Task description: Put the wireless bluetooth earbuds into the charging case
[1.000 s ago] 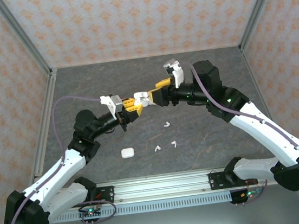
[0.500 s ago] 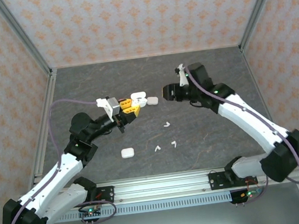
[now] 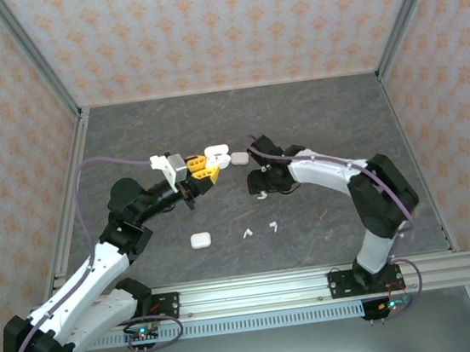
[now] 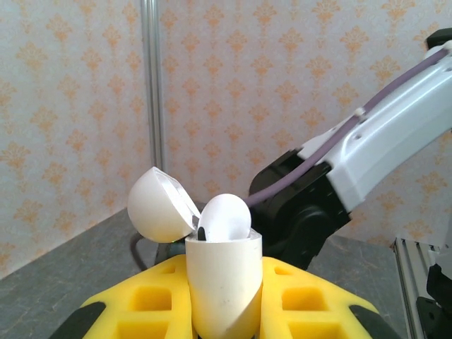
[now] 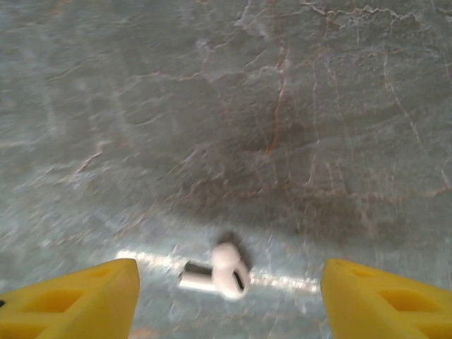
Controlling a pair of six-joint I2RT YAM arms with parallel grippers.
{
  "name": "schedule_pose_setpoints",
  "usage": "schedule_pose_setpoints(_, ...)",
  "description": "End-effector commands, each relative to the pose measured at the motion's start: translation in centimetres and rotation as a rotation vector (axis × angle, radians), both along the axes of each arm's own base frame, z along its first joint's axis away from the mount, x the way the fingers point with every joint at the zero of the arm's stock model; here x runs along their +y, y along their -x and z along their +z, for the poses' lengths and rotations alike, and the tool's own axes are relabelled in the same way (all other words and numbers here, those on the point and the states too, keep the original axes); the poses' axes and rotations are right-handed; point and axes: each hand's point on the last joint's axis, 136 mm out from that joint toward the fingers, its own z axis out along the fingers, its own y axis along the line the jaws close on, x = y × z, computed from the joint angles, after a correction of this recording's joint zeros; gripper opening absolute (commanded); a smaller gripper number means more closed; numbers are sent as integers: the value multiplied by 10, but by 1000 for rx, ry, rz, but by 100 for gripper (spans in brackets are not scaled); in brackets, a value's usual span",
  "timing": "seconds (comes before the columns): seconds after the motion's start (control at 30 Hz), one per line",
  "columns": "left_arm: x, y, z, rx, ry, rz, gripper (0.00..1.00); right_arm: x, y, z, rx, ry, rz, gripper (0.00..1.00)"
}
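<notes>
- Earbud point(image 5: 215, 275) lies on the desk point(image 5: 282, 106), low in the centre of the right wrist view, between the spread right jaws and a touch left of midway.
- Its stem runs across the frame, pointing left, roughly along the line the jaws would close on.
- I judge the right arm much the nearer.
- Left jaws pinch the open case point(image 4: 222, 282) mid-frame, with a second earbud point(image 4: 224, 215) seated inside.

Bare table point(image 5: 282, 106) is left on both sides of the earbud point(image 5: 224, 272) between the wide-spread fingers of the right gripper point(image 5: 229, 282). Passage beyond it to the left is clear of the open charging case point(image 3: 220, 155) clamped in the left gripper point(image 3: 208, 169). Two loose earbuds point(image 3: 246, 233) and a closed case point(image 3: 199, 240) are set well apart.
</notes>
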Motion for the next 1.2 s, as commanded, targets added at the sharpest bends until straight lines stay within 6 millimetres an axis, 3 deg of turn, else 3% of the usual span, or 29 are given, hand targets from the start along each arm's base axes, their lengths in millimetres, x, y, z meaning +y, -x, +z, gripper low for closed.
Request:
schedule_pose_setpoints(0.0, 2, 3, 6, -36, 0, 14, 0, -1, -10, -2, -34, 61, 0, 68)
schedule_pose_setpoints(0.5, 1, -1, 2, -24, -6, 19, 0, -12, 15, -27, 66, 151, 47, 62)
schedule_pose_setpoints(1.17, 1, -2, 1, -16, -9, 21, 0, -30, 46, -19, 119, 164, 70, 48)
